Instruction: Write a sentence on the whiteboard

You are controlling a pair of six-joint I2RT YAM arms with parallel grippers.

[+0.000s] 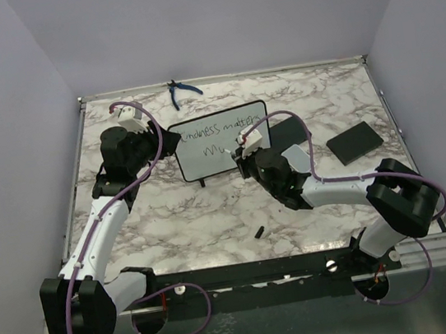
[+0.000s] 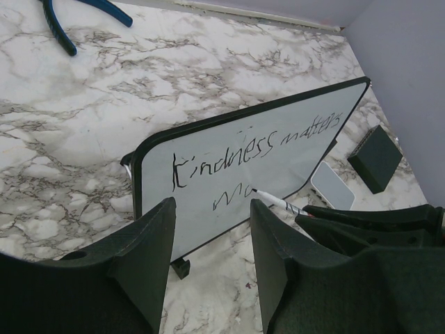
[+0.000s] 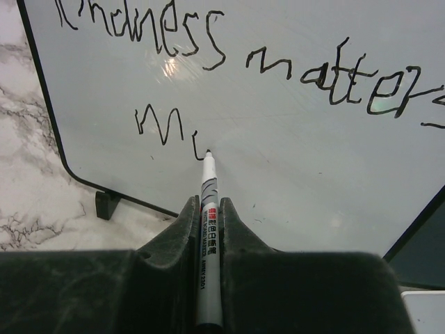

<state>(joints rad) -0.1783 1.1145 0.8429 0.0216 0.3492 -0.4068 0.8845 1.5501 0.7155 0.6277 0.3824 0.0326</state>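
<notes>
The whiteboard (image 1: pixel 224 142) stands tilted on small black feet at mid table. The sentence (image 3: pixel 174 35) on it reads "Kindness matters", with "Mu" begun on a second line. My right gripper (image 3: pixel 207 203) is shut on a white marker (image 3: pixel 208 209), whose black tip touches the board at the end of the "u". From the top view, the right gripper (image 1: pixel 244 154) sits at the board's lower right. My left gripper (image 2: pixel 212 209) is open by the board's left end, with the whiteboard (image 2: pixel 278 118) just beyond its fingertips and nothing between them.
Blue pliers (image 1: pixel 182 92) lie at the far edge. A flat black pad (image 1: pixel 354 142) lies to the right, and another (image 1: pixel 286 129) just off the board's right end. A pale grey eraser (image 2: pixel 332 184) lies beside the board. A small black cap (image 1: pixel 259 231) sits near the front.
</notes>
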